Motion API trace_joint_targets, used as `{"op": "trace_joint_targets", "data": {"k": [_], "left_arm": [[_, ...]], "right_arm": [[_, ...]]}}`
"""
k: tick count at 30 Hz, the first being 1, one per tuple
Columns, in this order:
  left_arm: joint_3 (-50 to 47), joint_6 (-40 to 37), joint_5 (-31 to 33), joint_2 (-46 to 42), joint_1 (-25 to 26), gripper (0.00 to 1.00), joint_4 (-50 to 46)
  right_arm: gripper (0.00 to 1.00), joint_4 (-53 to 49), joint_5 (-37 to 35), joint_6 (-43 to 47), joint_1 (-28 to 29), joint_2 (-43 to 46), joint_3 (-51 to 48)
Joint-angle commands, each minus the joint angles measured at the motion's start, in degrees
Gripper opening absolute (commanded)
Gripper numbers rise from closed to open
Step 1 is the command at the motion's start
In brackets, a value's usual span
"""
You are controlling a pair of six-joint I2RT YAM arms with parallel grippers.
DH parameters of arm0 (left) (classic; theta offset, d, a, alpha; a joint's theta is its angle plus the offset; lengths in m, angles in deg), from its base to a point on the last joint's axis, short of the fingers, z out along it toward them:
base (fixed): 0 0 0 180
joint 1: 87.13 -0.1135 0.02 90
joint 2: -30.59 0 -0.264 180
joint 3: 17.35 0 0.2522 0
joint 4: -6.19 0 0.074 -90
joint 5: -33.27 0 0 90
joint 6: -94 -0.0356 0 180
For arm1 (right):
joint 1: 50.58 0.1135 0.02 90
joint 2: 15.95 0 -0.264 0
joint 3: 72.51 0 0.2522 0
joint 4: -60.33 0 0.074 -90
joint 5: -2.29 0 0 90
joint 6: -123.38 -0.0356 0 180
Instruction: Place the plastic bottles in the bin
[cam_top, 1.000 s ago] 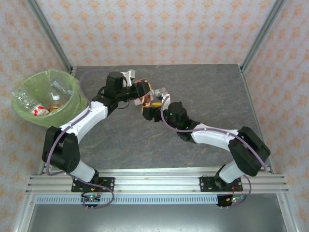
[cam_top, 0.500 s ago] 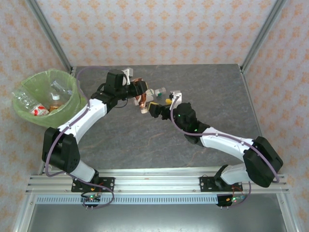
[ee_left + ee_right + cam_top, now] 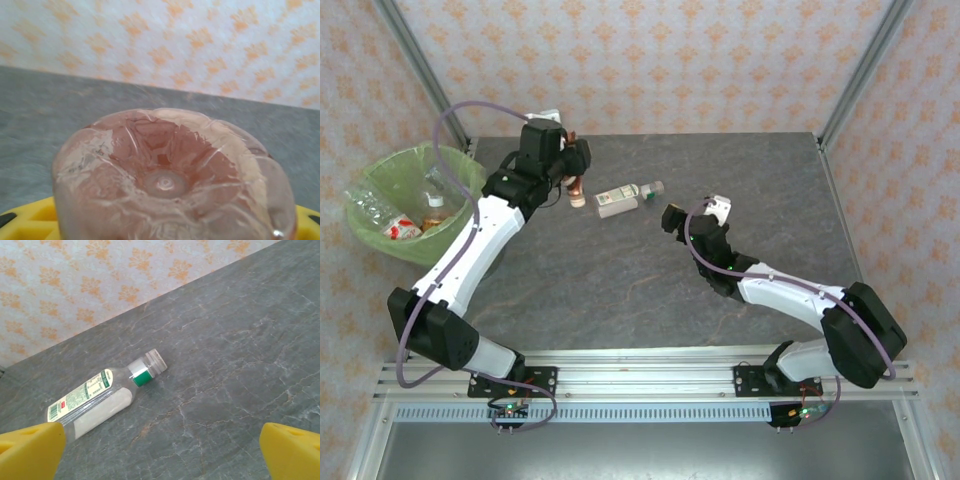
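Since half a second ago my left arm has swung toward the far-left corner and my right has drawn back | left gripper (image 3: 572, 162) clamped on the orange-brown bottle (image 3: 577, 186), near the bin (image 3: 358, 222) | right gripper (image 3: 669, 216) wide open, empty | white-green bottle (image 3: 618, 200) lying on the table (image 3: 770, 180) between them

Left arm stretched forward, elbow clearly bent. Left gripper (image 3: 574, 172) is just right of the bin (image 3: 455, 225), yellow fingers (image 3: 30, 220) clamped on an orange-brown bottle (image 3: 577, 188), its base toward the wrist. Right arm bent low, forearm reaching forward-left. Right gripper (image 3: 672, 217) is well right of the bin, yellow fingertips (image 3: 30, 450) spread wide.
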Motion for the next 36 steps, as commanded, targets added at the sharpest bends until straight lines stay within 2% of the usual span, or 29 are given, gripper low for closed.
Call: {"op": "trace_joint_targets", "data": {"k": [1, 6, 8, 11, 16, 23, 32, 36], "left_arm": [[3.78, -5.77, 11.58, -2.32, -0.36, 0.58, -3.36], [7.27, -10.45, 21.17, -2.47, -0.82, 0.58, -4.22], [8.7, -11.34, 27.68, -2.35, -1.06, 0.58, -4.85], [8.45, -13.77, 34.06, -3.46, -1.63, 0.58, -3.16], [5.37, -18.91, 39.71, -7.01, -3.4, 0.58, 3.73], [1.56, -17.16, 40.06, -10.86, -11.28, 0.58, 7.06], [-2.39, -15.21, 45.09, -12.13, -15.8, 0.59, 8.07], [-3.02, -10.52, 42.82, -11.93, -18.83, 0.6, 5.11]], "right_arm": [[1.0, -1.56, -2.68, -2.18, -0.23, 0.58, -0.57], [0.99, -1.74, -2.66, -2.42, -0.23, 0.64, -0.63], [0.99, -1.79, -2.71, -2.53, -0.3, 0.57, -0.76], [0.99, -2.71, -1.97, -2.13, -0.32, 0.42, -0.24], [0.99, -2.97, -2.05, -1.92, -0.25, 0.01, 0.22], [0.99, -2.8, -1.83, -2.36, -0.31, -0.62, 0.22], [0.99, -2.75, -0.93, -2.37, -0.32, -1.63, 1.16], [0.99, -2.8, -0.64, -2.45, -0.27, -1.93, 1.32]]}}
